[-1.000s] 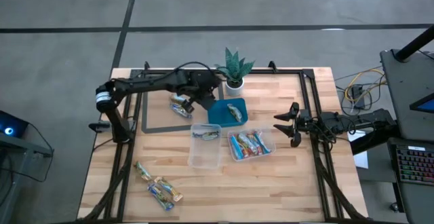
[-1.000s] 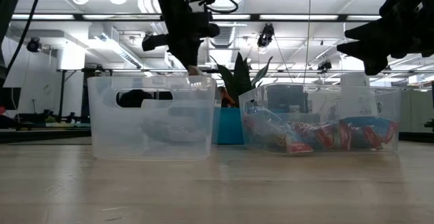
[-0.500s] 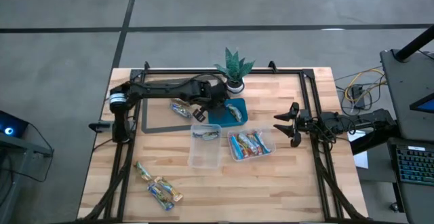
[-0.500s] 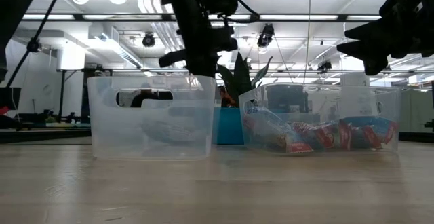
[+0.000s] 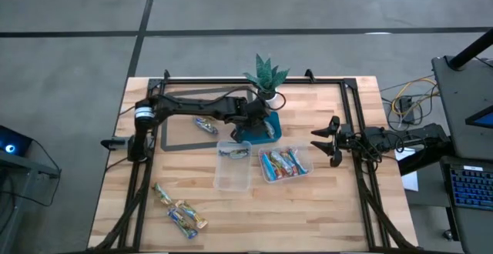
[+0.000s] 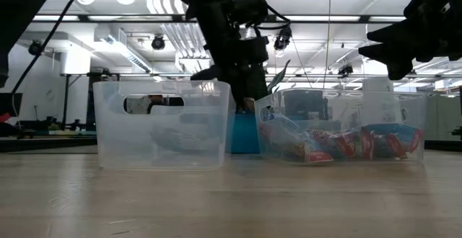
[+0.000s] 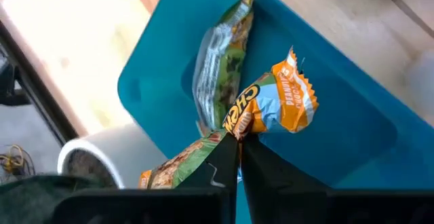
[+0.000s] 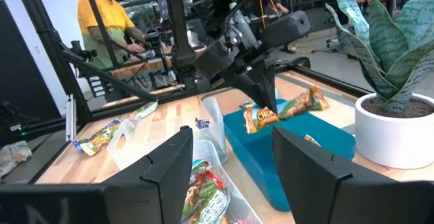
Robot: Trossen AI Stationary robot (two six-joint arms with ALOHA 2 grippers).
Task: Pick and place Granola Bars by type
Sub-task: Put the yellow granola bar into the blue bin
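My left gripper (image 5: 258, 121) reaches from the table's left and hangs over the teal tray (image 5: 273, 133), shut on a granola bar (image 7: 271, 105) in an orange, blue and green wrapper. A second, green-and-silver bar (image 7: 220, 54) lies flat in the tray. The left clear tub (image 5: 233, 165) holds one bar. The right clear tub (image 5: 285, 164) holds several. Another bar (image 5: 206, 123) lies inside the grey tape outline, and several loose ones (image 5: 179, 212) lie at the near left. My right gripper (image 5: 320, 141) waits open at the table's right. My left gripper pinches the bar about its middle (image 7: 239, 125) between its two fingers, and the wrapper is creased there. The fingers slant down from the table's left and lie across the bar. Its two ends stick out on either side, and it hangs clear above the tray (image 8: 298, 149).
A plant in a white pot (image 5: 266, 81) stands just beyond the tray's far edge. The grey tape outline lies at the far left. A black frame runs along the table's far and side edges. A person in a yellow shirt (image 8: 108, 20) stands beyond the table.
My left gripper has carried the bar toward the table's right edge and down, from above the tape outline's right end to over the teal tray. It has stayed shut on the bar and has rolled a little.
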